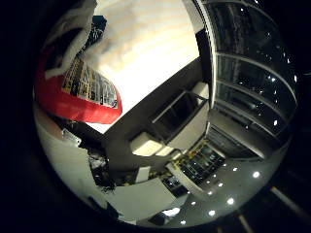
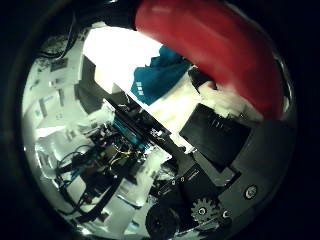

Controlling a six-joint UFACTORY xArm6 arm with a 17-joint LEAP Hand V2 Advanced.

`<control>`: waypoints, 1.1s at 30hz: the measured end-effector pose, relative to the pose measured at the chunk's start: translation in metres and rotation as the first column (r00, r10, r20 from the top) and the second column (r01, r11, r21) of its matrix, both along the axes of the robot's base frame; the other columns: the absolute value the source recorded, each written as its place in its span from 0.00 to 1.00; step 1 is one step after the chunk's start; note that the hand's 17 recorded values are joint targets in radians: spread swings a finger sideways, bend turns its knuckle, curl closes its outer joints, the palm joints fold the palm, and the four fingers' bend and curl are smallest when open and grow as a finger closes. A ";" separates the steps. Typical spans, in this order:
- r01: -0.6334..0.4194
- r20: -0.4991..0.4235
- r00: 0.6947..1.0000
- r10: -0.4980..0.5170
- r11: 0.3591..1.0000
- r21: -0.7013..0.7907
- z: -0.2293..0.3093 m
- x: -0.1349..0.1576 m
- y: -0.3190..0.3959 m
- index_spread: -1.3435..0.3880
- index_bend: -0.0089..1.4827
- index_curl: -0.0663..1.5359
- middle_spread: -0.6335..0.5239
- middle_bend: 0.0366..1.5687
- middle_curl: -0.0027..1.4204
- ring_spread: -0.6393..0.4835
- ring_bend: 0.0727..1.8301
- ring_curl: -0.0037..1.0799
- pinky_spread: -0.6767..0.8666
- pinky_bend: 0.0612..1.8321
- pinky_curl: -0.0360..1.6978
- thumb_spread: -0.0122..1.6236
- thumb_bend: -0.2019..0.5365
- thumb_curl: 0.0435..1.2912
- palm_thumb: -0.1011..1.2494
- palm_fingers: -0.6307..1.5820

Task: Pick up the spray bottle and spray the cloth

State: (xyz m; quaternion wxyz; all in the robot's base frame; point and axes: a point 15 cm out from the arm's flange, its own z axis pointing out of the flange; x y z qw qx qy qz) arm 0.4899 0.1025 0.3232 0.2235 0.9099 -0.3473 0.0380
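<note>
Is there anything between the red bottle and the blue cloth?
Nothing. In the thumb side palm view the red spray bottle, held in the hand, hangs above the blue cloth on the white table.

Red bottle (image 2: 220, 45) fills the hand (image 2: 215, 150); teal cloth on table (image 1: 146, 53) beyond.

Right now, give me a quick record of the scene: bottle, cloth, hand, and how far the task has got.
bottle: red spray bottle, close against the palm
label: printed label on its side
cloth: teal cloth on the white table, beyond the bottle
hand: right hand, fingers curled round the bottle
task stage: bottle held; spraying cannot be told
</note>
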 end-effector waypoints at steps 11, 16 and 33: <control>-0.043 -0.050 0.998 0.037 0.992 -0.121 -0.017 -0.015 0.022 0.64 0.77 0.52 0.47 0.86 0.44 0.43 0.80 0.54 0.30 0.55 0.76 0.36 0.25 0.72 0.83 0.82; -0.065 -0.069 0.996 0.055 0.984 -0.163 -0.034 -0.019 0.038 0.64 0.77 0.52 0.47 0.86 0.44 0.43 0.80 0.55 0.30 0.55 0.76 0.35 0.25 0.71 0.84 0.82; -0.050 -0.057 0.998 0.040 0.980 -0.192 -0.039 -0.015 0.035 0.64 0.77 0.52 0.47 0.86 0.44 0.43 0.80 0.55 0.30 0.55 0.76 0.35 0.25 0.71 0.84 0.82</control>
